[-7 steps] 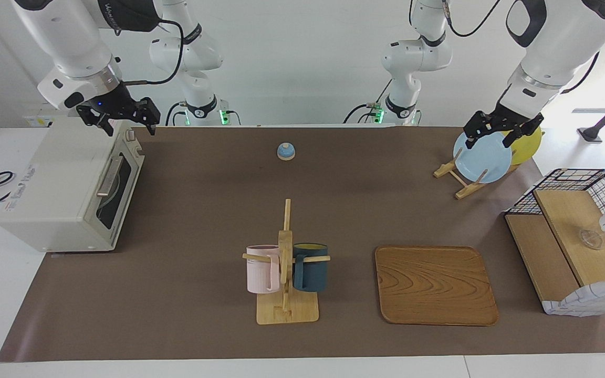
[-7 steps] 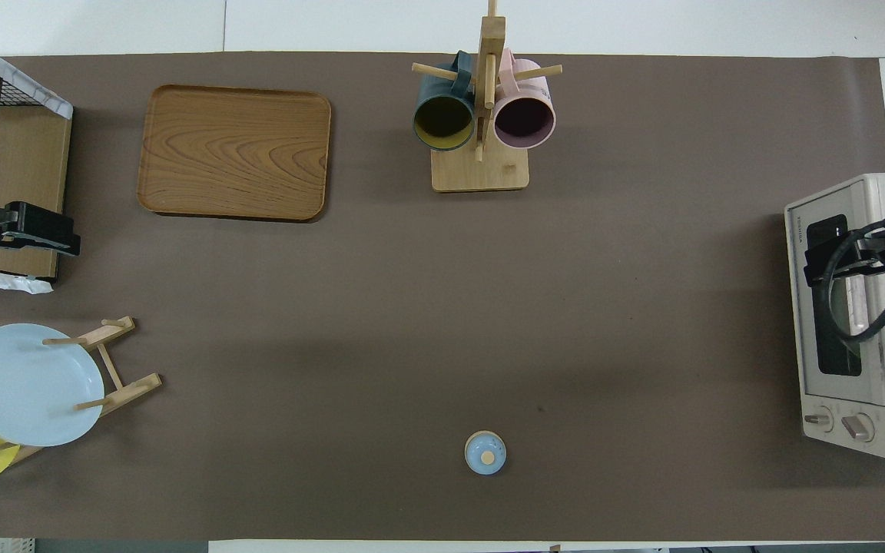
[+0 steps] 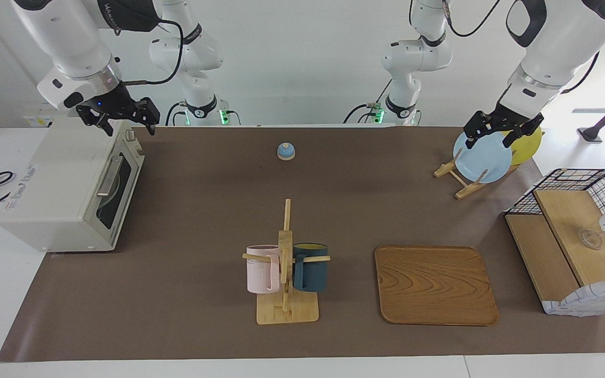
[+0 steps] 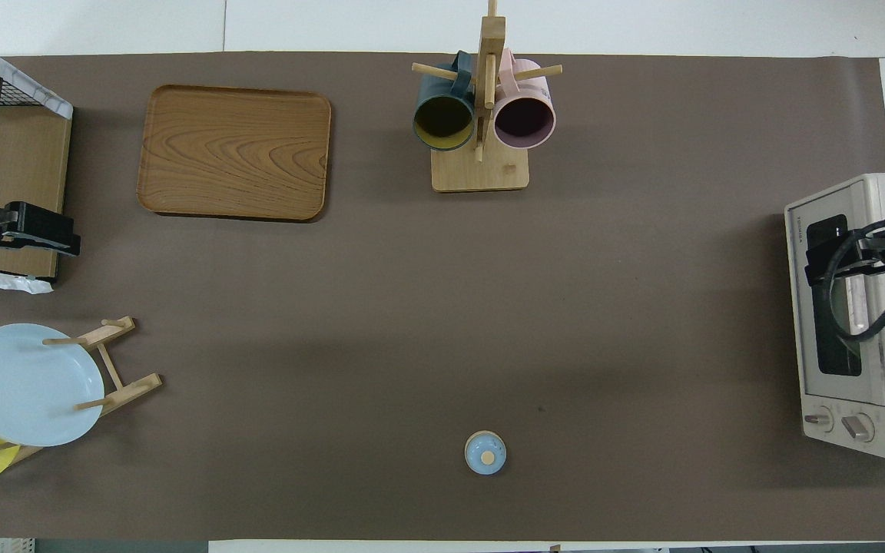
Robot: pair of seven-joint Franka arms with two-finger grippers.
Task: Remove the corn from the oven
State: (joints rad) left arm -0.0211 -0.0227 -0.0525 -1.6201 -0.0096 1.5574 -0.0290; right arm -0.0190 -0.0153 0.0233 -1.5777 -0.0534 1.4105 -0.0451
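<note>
Oven door shut, right arm up above it

The right gripper is hanging over the top of the oven, its fingers apart. The left gripper, fingers apart too, is waiting near the blue plate. I cannot see the corn through the dark door.

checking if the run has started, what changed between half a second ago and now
Almost nothing. The right gripper over the oven has barely moved; it holds nothing and the oven door is still shut. The left gripper stays near the blue plate on its rack. The mug stand, wooden tray and small blue bell have not moved. The corn is not visible.
</note>
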